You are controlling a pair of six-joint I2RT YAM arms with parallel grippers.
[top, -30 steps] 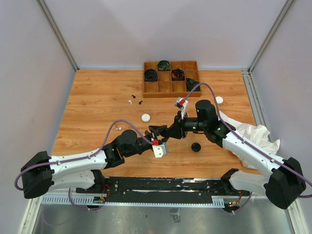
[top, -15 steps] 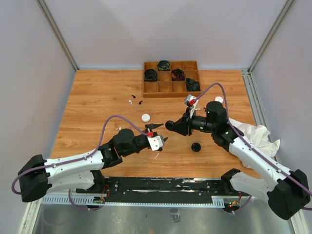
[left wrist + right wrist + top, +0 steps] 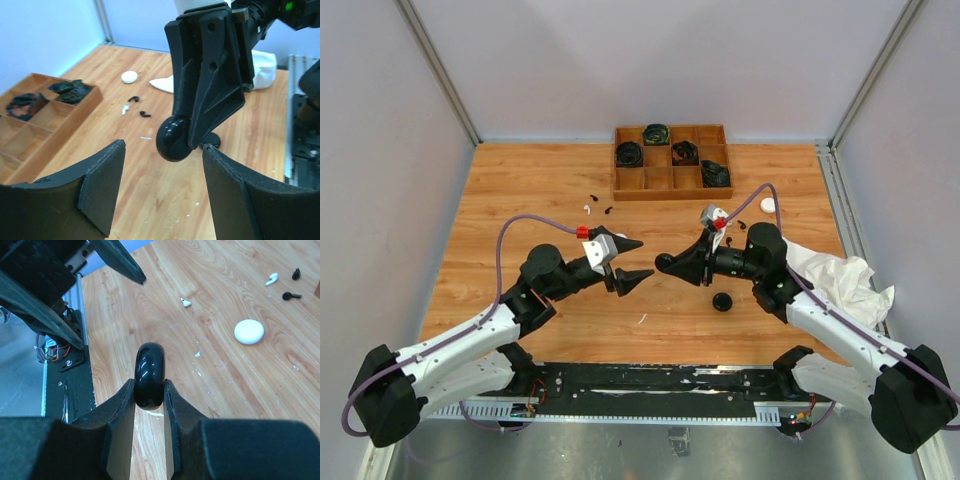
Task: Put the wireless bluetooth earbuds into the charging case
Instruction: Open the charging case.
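The right gripper (image 3: 150, 388) is clenched on a glossy black charging case (image 3: 150, 360), holding it edge-on in the air above the table (image 3: 520, 200). The left gripper (image 3: 642, 258) faces it with jaws spread and empty. This looks like the case-readying step: the case seems shut (no seam shows clearly), so the next move calls for the left jaws to close squarely on its rounded rim. The earbuds (image 3: 272, 278), tiny stemmed white and black pieces, lie loose on the wood, well apart from the case.
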